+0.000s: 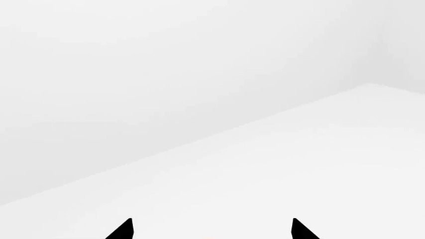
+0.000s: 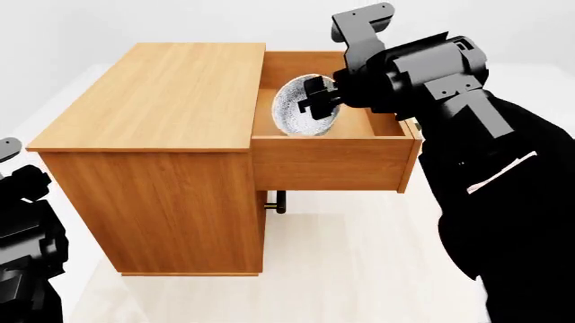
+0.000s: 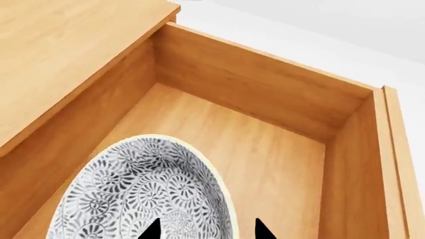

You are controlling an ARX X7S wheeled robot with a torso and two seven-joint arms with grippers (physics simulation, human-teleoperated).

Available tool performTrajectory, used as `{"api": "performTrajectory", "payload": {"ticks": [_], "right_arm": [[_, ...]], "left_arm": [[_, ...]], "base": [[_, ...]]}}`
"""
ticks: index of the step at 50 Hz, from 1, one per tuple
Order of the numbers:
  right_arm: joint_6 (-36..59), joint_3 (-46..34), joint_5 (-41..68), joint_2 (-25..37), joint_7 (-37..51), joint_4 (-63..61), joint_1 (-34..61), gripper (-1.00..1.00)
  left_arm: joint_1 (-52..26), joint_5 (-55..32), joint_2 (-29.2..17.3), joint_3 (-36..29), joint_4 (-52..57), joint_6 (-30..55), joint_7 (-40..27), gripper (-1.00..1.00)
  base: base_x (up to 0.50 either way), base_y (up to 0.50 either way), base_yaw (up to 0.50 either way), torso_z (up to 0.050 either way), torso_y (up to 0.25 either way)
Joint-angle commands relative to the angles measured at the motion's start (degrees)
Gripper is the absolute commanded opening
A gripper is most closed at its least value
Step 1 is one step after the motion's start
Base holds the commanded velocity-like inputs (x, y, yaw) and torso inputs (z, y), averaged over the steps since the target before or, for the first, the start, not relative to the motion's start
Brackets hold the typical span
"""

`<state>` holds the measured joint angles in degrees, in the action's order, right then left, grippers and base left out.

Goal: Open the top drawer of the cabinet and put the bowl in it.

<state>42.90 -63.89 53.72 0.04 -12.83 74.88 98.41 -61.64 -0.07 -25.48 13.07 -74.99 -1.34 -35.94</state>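
Note:
The orange-brown cabinet (image 2: 161, 94) fills the middle of the head view, and its top drawer (image 2: 328, 161) is pulled out to the right. The speckled blue-grey bowl (image 2: 295, 118) hangs tilted on its edge over the drawer's inside. My right gripper (image 2: 316, 101) is shut on its rim. In the right wrist view the bowl (image 3: 133, 189) sits low over the drawer floor (image 3: 265, 159), and my right gripper (image 3: 209, 230) has one tip inside the rim and one outside. My left gripper (image 1: 211, 230) is open, holds nothing and faces only white floor and wall.
The cabinet top (image 3: 59, 45) overhangs the drawer's inner end. A dark handle of a lower drawer (image 2: 277, 200) sticks out under the open drawer. My left arm (image 2: 23, 235) hangs low beside the cabinet's near left corner. White floor surrounds the cabinet.

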Motion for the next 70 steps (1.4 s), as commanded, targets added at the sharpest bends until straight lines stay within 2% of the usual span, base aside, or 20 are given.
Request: {"api": "performTrajectory", "payload": {"ticks": [1,18,27,36,45,55,61,70], "right_arm": [[0.70,6.57,-5.23,-0.02,-0.77,0.08,-0.64,1.00],[-0.48,21.67,-20.08,0.02,-1.12,0.08,1.26,1.00],[-6.47,18.53,-21.94,0.68,0.03,-1.69,6.65,1.00],[14.42,21.54,-15.10,15.68,11.21,-41.42,4.06,1.00],[28.22,30.68,-5.41,27.73,19.45,-63.36,0.84,1.00],[34.28,43.42,7.60,40.20,27.36,-83.85,-15.22,1.00],[33.13,52.69,16.18,46.56,33.28,-97.41,-28.08,1.00],[29.53,65.18,26.67,52.33,37.97,-108.40,-45.37,1.00]], "left_arm": [[0.11,-0.01,-0.10,0.34,0.00,-0.10,0.08,1.00],[0.40,0.05,0.08,0.59,0.00,-0.17,0.22,1.00],[0.44,0.13,0.28,0.37,0.00,-0.13,0.16,1.00],[0.23,0.11,0.16,0.10,0.00,0.06,-0.01,1.00],[0.10,0.11,0.03,-0.05,0.00,0.06,-0.10,1.00],[0.28,-0.01,0.00,0.25,0.00,-0.18,0.27,1.00],[0.24,0.02,-0.13,0.36,0.00,-0.23,0.37,1.00],[0.11,0.13,-0.22,0.13,0.00,-0.14,0.13,1.00]], "base": [[0.00,0.00,0.00,0.000,0.000],[0.00,0.00,0.00,0.000,0.000],[0.00,0.00,0.00,0.000,0.001],[0.00,0.00,0.00,0.000,0.000],[0.00,0.00,0.00,0.000,0.000],[0.00,0.00,0.00,0.000,0.000],[0.00,0.00,0.00,0.000,0.000],[0.00,0.00,0.00,0.000,0.000]]}}
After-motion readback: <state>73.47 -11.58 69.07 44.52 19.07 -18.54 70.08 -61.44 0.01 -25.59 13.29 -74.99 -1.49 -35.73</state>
